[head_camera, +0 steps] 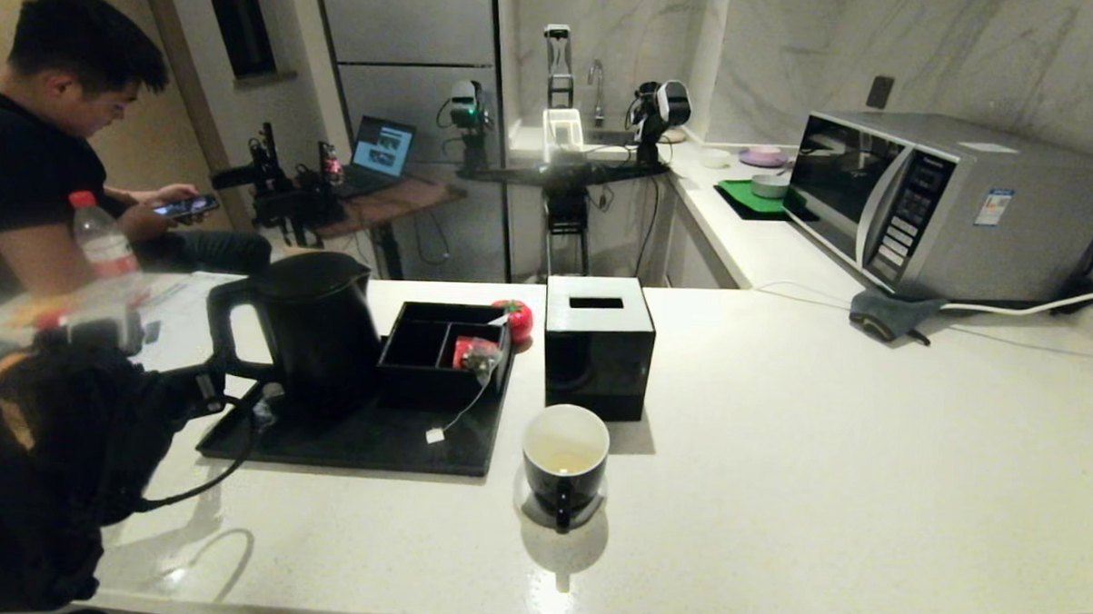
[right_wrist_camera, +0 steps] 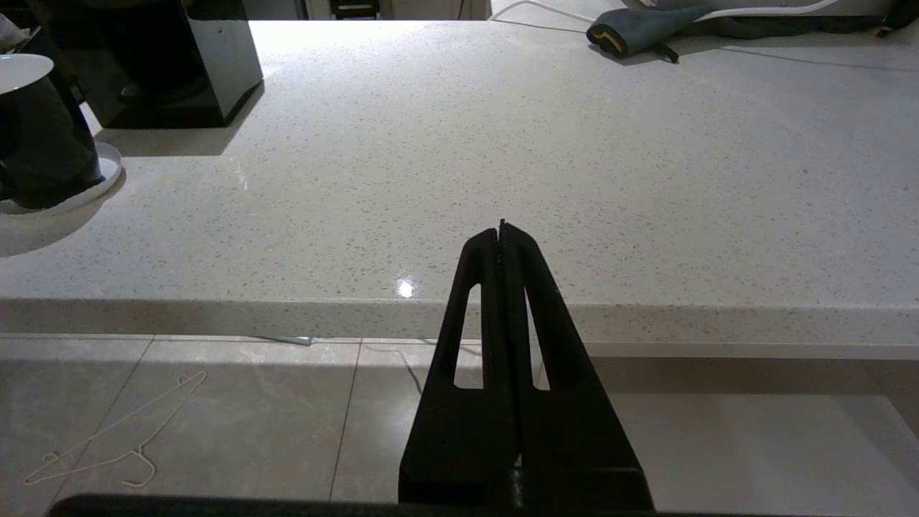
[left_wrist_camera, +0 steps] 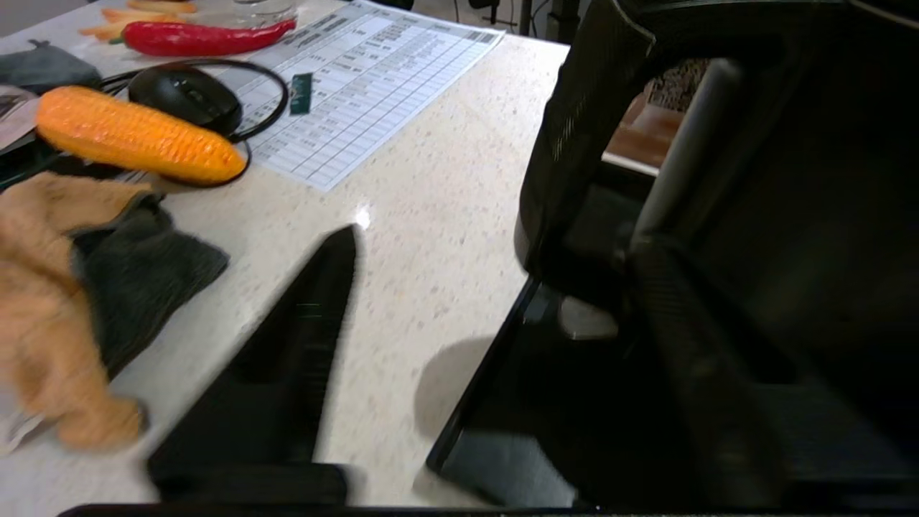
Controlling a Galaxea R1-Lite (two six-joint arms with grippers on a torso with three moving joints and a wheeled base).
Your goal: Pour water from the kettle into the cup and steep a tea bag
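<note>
Currently the kettle (head_camera: 314,331) is seen upright on the black tray (head_camera: 360,441), its handle straddled by the spread fingers of the left gripper (left_wrist_camera: 502,273). Right of the tray stands the cup (head_camera: 565,462), the tea bag (head_camera: 479,355) lying in the organizer (head_camera: 445,349). The right gripper (right_wrist_camera: 502,231) is parked just beyond the counter edge (right_wrist_camera: 287,309), jaws pressed together.

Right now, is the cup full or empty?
Nearly empty: the cup shows only a shallow pale yellowish pool at the bottom of its white interior.

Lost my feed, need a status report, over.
Left gripper open at kettle handle. Right gripper shut, parked off counter edge. Cup holds little water; tea bag in black box. Tissue box close behind cup.
</note>
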